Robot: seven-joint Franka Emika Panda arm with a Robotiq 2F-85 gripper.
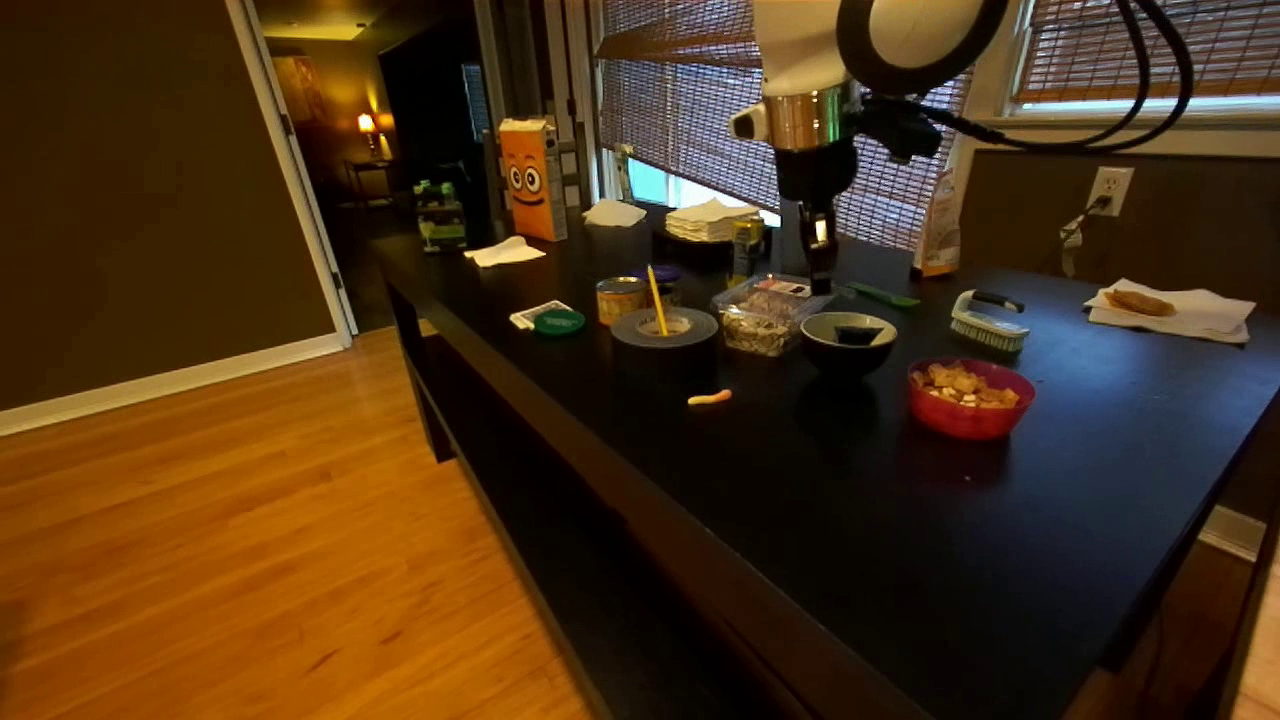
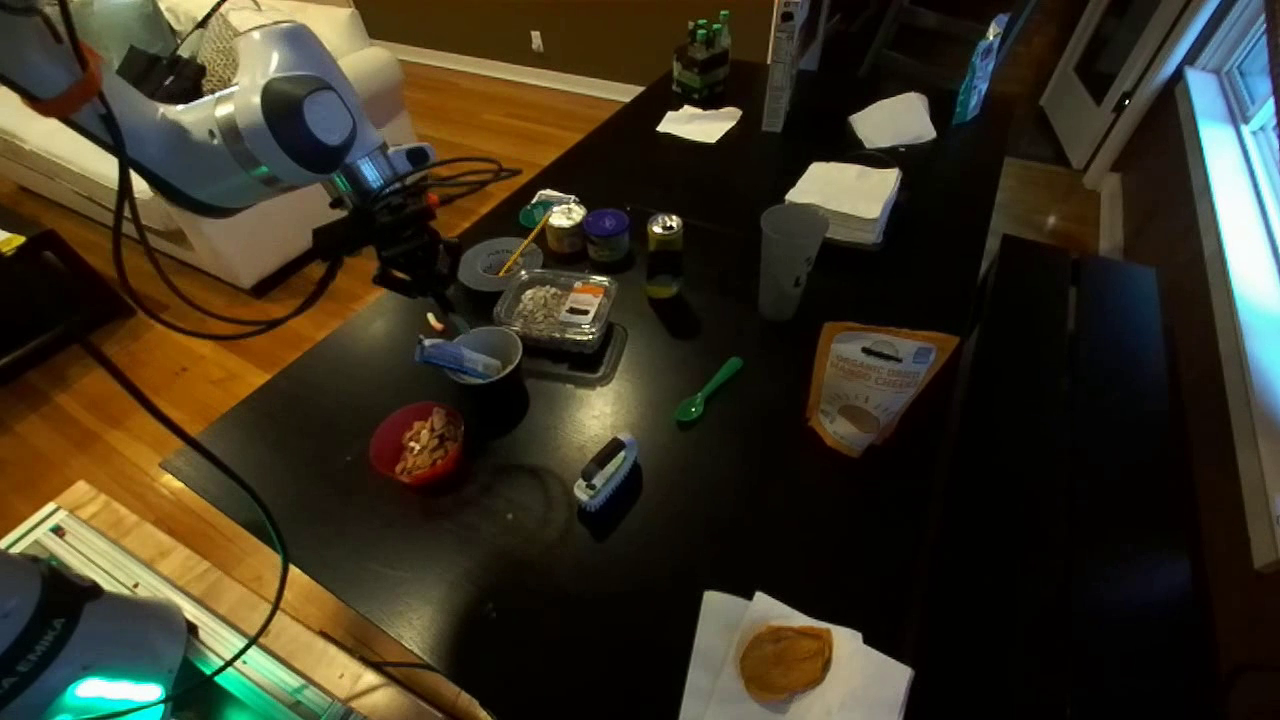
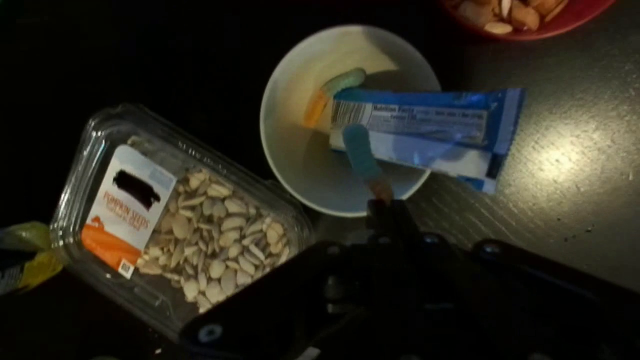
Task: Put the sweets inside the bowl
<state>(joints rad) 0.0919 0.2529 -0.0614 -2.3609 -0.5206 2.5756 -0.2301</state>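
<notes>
The sweets look like gummy worms. My gripper point(image 3: 387, 204) is shut on the end of a blue and reddish gummy worm point(image 3: 361, 152). The gripper also shows in both exterior views point(image 1: 822, 288) point(image 2: 432, 285), above and beside the bowl. In the wrist view the held worm overlaps the white-lined, dark bowl point(image 3: 295, 157) point(image 1: 848, 362) point(image 2: 495, 343). A green and orange worm point(image 3: 345, 80) lies inside that bowl. A blue wrapped bar point(image 3: 425, 125) point(image 2: 455, 357) also rests in it and sticks out over the rim. A pale pink-yellow worm point(image 1: 710, 398) point(image 2: 434, 322) lies on the table.
A clear box of pumpkin seeds point(image 3: 220, 240) point(image 1: 765, 325) and a tape roll with a pencil point(image 1: 640, 328) stand beside the bowl. A red bowl of snack pieces point(image 1: 970, 415) point(image 2: 420, 445), a brush point(image 2: 605, 472), cans point(image 2: 665, 255) and a green spoon point(image 2: 708, 392) are near.
</notes>
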